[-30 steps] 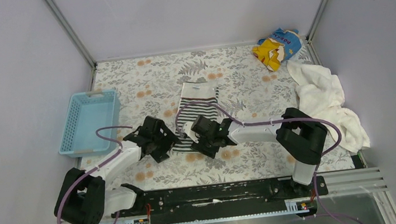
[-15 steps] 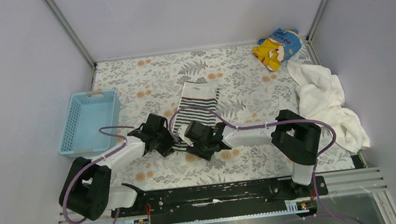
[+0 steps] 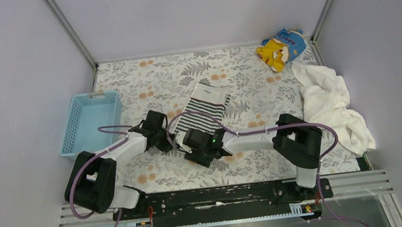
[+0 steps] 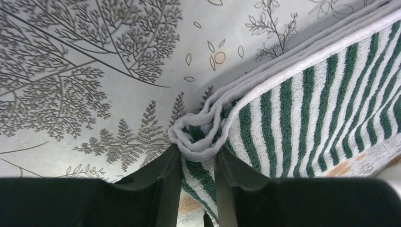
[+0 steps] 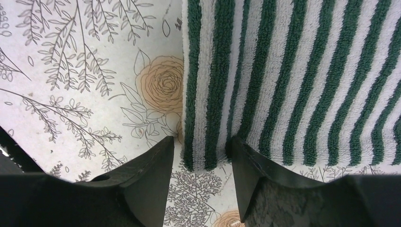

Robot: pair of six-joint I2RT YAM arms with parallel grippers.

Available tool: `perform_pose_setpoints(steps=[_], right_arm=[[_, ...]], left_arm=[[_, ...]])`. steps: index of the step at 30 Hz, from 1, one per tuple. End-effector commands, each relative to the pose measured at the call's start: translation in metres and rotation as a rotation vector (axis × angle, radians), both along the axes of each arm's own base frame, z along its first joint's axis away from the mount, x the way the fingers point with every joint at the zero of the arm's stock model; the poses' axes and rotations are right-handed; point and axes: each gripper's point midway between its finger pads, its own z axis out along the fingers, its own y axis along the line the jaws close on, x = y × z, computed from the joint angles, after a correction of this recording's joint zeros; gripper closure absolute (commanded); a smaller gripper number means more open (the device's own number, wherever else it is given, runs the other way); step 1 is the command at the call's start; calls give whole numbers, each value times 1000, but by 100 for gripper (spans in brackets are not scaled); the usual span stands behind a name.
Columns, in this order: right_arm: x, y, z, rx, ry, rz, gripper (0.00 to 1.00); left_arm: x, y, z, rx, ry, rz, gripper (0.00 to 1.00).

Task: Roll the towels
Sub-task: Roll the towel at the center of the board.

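Left fingers point(image 4: 161, 179) clamped on striped towel point(image 4: 302, 104) corner; right fingers point(image 5: 146, 175) apart, straddling near edge. Close right, then lift both evenly, roll tight.

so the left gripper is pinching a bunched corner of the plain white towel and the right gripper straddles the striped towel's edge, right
Not quite. The left gripper is pinching a bunched corner of the striped towel, not the plain white towel, which lies heaped far to the right. The left wrist view shows it. The right gripper does straddle the striped towel's edge.
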Motion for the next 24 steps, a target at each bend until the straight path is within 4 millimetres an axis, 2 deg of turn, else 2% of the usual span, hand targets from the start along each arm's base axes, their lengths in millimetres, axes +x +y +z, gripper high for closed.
perform_pose_setpoints(steps=[1,5,8,15,20,24], right_arm=[[-21,-19,-30,-119,80,0,45],[-21,-18,-34,-136,79,-7,48],[-21,-14,-31,-120,83,-13,57],[-30,1,-30,-69,151,-21,91],[-31,12,-22,6,188,-42,97],[-30,19,-9,136,272,-83,98]], left_arm=[[-31,49,-31,195,115,39,73],[-29,47,-29,187,108,35,73],[-28,47,-29,184,109,35,72],[-20,42,-18,165,84,42,67],[-11,46,-2,164,44,60,60],[-8,49,12,152,5,74,53]])
